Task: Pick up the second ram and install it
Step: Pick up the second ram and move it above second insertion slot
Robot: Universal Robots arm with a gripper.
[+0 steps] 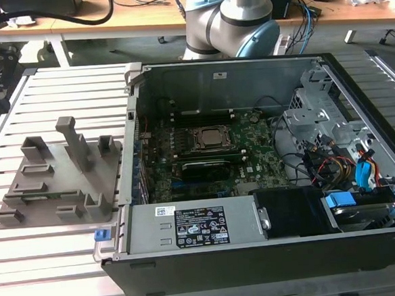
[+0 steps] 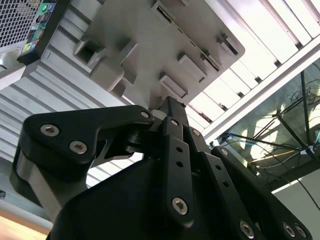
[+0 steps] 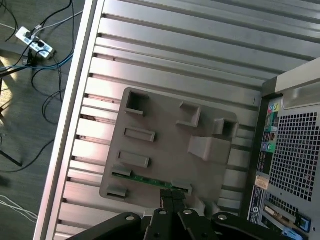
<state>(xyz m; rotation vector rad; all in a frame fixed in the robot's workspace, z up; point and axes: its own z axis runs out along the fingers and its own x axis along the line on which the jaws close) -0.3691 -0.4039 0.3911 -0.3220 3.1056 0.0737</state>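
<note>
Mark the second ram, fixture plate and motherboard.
second ram (image 3: pixel 145 179): first wrist view, mid green strip.
fixture plate (image 3: pixel 167 150): first wrist view, bare flat surface.
motherboard (image 1: pixel 255 151): exterior view, green board beside socket.

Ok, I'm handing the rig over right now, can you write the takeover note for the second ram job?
Hand: carries no ram and hangs over the grey fixture plate, still well above the second ram.
Second ram: sits on the fixture plate along one edge, outside the open computer case.
Done: hand is positioned over the plate.
Left: ram not yet picked up, and not yet installed on the motherboard.
</note>
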